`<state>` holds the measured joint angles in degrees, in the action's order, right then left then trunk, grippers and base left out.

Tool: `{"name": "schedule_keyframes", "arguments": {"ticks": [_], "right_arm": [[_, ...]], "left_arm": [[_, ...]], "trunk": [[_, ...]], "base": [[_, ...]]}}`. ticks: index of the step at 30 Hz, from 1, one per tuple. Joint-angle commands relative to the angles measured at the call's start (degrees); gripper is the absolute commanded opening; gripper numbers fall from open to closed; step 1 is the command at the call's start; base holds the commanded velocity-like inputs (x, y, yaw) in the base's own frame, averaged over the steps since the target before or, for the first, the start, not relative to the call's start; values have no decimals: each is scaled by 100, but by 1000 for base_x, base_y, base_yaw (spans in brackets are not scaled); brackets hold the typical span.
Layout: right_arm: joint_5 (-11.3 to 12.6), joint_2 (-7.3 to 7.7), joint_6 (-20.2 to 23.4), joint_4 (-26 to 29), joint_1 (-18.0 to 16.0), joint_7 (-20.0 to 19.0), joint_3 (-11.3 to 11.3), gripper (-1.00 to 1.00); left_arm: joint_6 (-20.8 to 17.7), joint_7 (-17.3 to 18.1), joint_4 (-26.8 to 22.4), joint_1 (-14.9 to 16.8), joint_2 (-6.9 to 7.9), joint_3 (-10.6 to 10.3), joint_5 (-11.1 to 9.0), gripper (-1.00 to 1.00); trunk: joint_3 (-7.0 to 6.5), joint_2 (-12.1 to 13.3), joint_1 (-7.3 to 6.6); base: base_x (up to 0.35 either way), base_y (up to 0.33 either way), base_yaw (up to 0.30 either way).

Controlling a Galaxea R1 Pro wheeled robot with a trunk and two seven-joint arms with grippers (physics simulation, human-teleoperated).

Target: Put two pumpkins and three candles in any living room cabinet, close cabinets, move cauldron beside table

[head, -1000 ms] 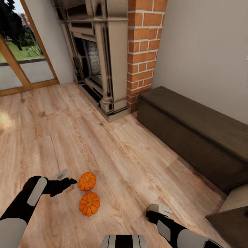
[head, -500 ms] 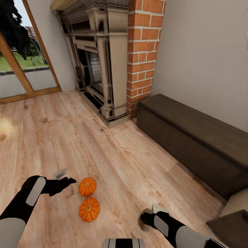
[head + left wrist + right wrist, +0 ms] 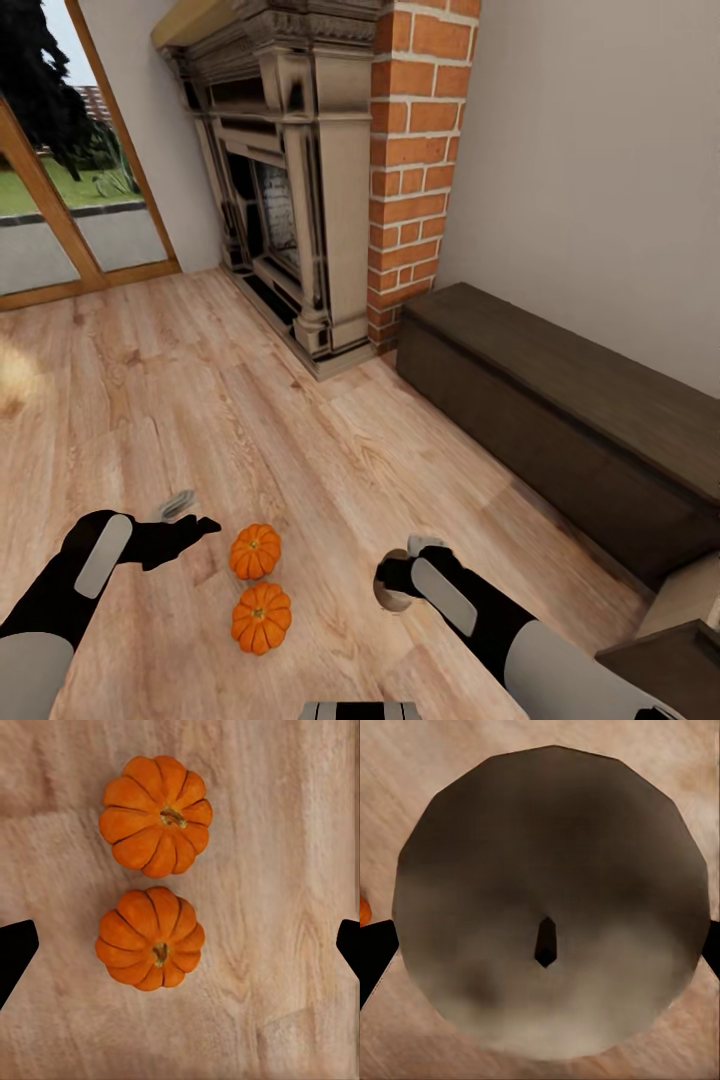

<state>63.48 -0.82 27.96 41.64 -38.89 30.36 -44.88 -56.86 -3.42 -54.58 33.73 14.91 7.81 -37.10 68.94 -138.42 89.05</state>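
The two pumpkins [image 3: 257, 585] sit on the floor [image 3: 150, 400] near the open cabinet [image 3: 560, 420], the left fingers [image 3: 15, 949] open above to grab one, the right fingers [image 3: 373, 945] holding a candle [image 3: 547, 900].

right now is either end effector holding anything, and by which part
A candle is held. The left end effector hangs open above the two pumpkins. The right end effector is holding the candle between its fingers.
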Motion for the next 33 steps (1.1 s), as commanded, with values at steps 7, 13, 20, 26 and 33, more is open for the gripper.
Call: {"name": "schedule_keyframes", "arguments": {"ticks": [7, 13, 20, 26, 33], "right_arm": [[51, 2, 88, 226, -4, 264, 0, -100], [101, -17, 73, 230, -4, 255, 135, -100], [62, -23, 100, 230, -4, 270, 247, -100], [59, -24, 96, 239, -4, 260, 258, -100], [127, -23, 106, 232, -4, 243, 269, -100]], "left_arm": [[-26, -36, -17, 2, -10, 0, -43, 100], [-27, -36, -17, 2, -14, -5, -43, 100], [-35, -36, -17, 2, -21, -7, -43, 100], [-35, -36, -17, 2, -21, -16, -43, 100], [-35, -36, -17, 2, -17, -10, -43, 100]], "trunk": [[-121, 280, -155], [-229, 521, -287], [-354, 802, -441], [-462, 1042, -572], [-570, 1283, -704]], "base": [[-172, 0, 0], [-328, 0, 0], [-339, 0, 0], [-340, 0, 0], [-222, 0, 0]]}}
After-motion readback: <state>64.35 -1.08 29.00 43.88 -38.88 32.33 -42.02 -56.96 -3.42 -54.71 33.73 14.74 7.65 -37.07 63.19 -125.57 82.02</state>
